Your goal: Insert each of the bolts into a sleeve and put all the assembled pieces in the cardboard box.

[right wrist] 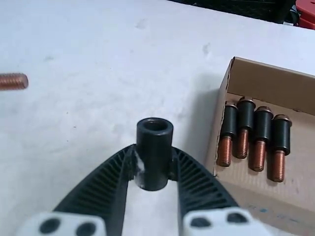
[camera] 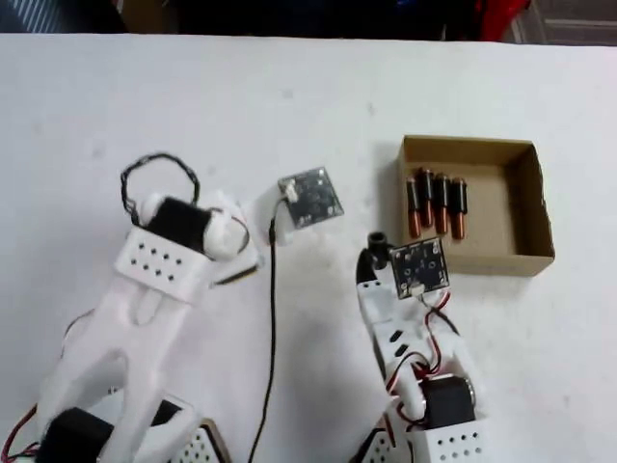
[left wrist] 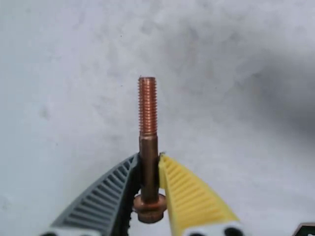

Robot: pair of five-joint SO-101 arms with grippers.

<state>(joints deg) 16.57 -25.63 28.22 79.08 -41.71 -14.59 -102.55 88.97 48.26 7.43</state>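
Between the fingers of the left gripper [left wrist: 149, 160]: one copper bolt [left wrist: 147, 123], clamped on the plain shank just above its head. The threaded end projects well beyond the fingertips over the white table [left wrist: 59, 73].

Between the fingers of the right gripper [right wrist: 153, 157]: one black sleeve [right wrist: 154, 142], pinched across its body. Its open bore sits at the end that stands clear of the fingertips.

Off to one side of the right fingers: the bolt's threaded tip, well apart from the sleeve mouth.

Off to the other side of the same fingers: cardboard box [right wrist: 275, 78], near but not touching. It holds four assembled pieces [right wrist: 253, 137] lying side by side.

Step in hand, as judged: mating one more bolt with its sleeve, both parts gripped and not yet joined.

Next move, as judged: bring the threaded tip up to the bore and line the bolt's axis with the sleeve's. Only then push home, since a skewed approach would likely catch the threads on the rim. Transfer to the box comes after.
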